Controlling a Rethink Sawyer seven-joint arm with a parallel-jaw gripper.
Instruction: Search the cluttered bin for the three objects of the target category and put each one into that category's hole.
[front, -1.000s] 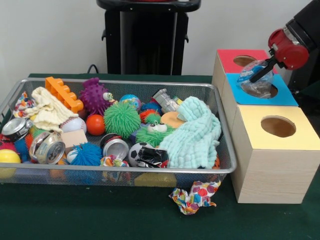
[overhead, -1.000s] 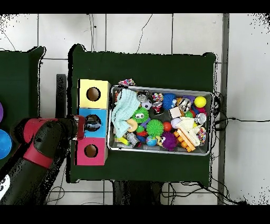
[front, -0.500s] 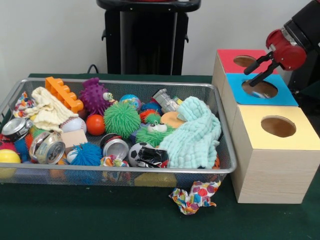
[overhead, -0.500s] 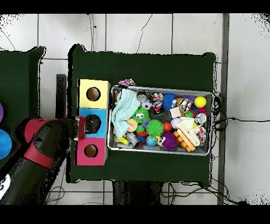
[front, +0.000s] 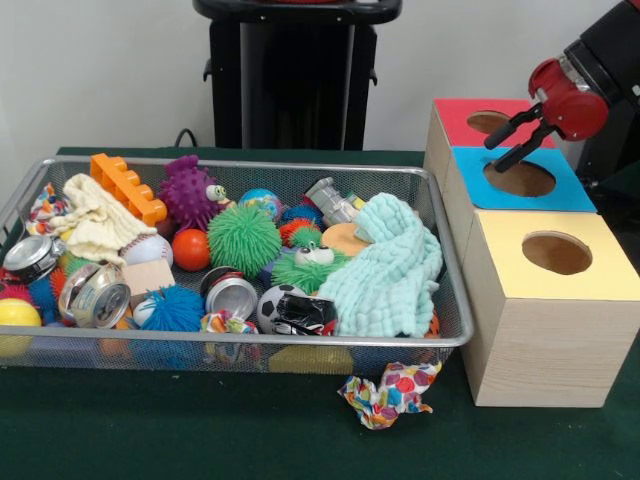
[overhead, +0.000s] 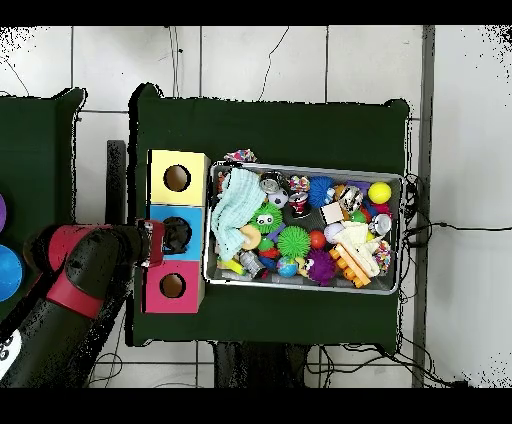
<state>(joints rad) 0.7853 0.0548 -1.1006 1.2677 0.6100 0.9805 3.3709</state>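
The blue box's hole (front: 519, 178) shows nothing inside; remaining targets presumably lie in the bin (front: 449, 300). The gripper (front: 512, 142) hangs above that hole, jaws spread and empty. It should rise clear before crossing to the bin.

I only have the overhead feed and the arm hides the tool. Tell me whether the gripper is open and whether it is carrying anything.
Observer: In the front view the gripper is open, jaws spread apart, with nothing between them.
Operator: Give me its height relative to the box lids.
Observer: It hangs in the air above the blue-topped box, angled down toward that box's hole and not touching the lid.
Operator: Report what shows inside that hole.
Observer: From the front only plain wood-coloured interior shows through it; no object is visible.
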